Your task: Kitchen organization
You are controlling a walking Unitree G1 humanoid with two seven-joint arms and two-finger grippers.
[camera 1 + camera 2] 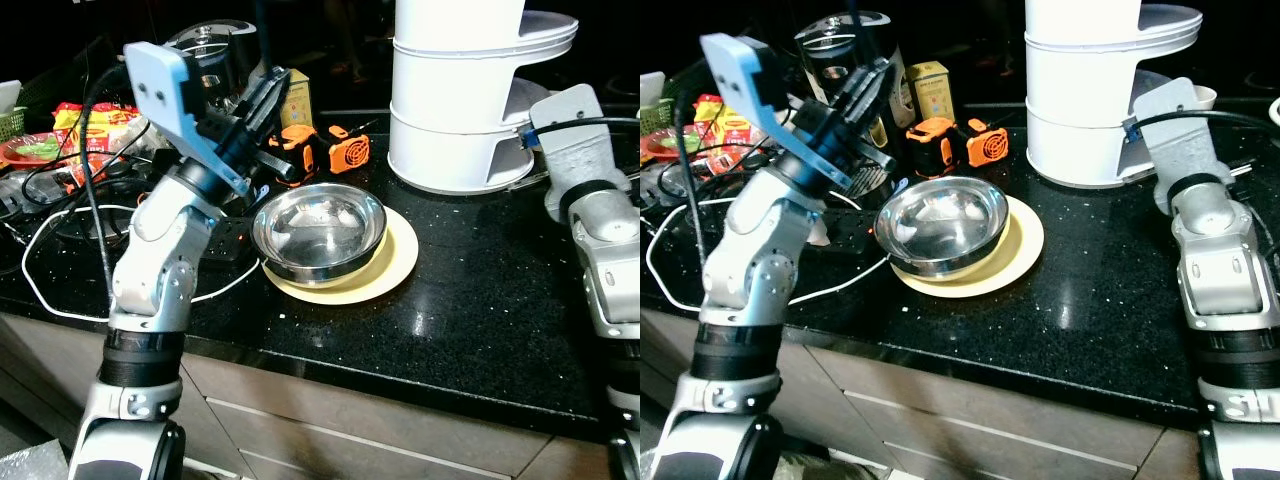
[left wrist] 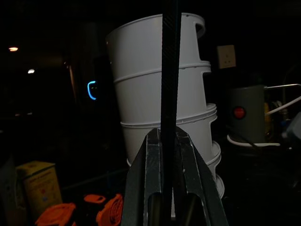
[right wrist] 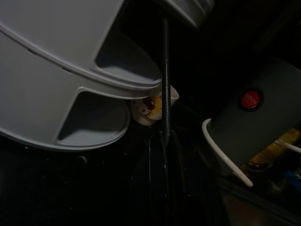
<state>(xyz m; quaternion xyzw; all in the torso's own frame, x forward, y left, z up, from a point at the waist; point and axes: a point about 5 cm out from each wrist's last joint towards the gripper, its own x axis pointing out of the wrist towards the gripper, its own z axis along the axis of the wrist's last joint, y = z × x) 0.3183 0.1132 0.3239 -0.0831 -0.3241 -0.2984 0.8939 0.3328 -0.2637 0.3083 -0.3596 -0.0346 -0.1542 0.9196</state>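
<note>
My left gripper (image 1: 268,100) hangs raised above the black countertop (image 1: 470,290), over the clutter at its left end, pointing toward the back edge; in my left wrist view its two fingers (image 2: 162,94) are closed on a long thin black stick. Under and beside that arm a white cable (image 1: 60,310) loops across the counter, and red snack packets (image 1: 90,125) lie farther toward the left end. Just behind the gripper stand a yellow box (image 1: 298,100) and orange-and-black tools (image 1: 330,150). Near the front edge, toward the middle of the counter, the steel bowl (image 1: 320,230) sits upright inside the pale yellow plate (image 1: 395,265); it holds nothing. Behind it, toward the back edge, rises the white tiered rack (image 1: 460,90). My right gripper (image 3: 164,117) reaches past the right side of that rack; in my right wrist view its fingers look closed on a thin dark stick, aimed at a small white cup with a cartoon print (image 3: 151,107) standing behind the rack, beside its lower tier. A grey appliance with a red button (image 3: 249,117) stands beside it.
</note>
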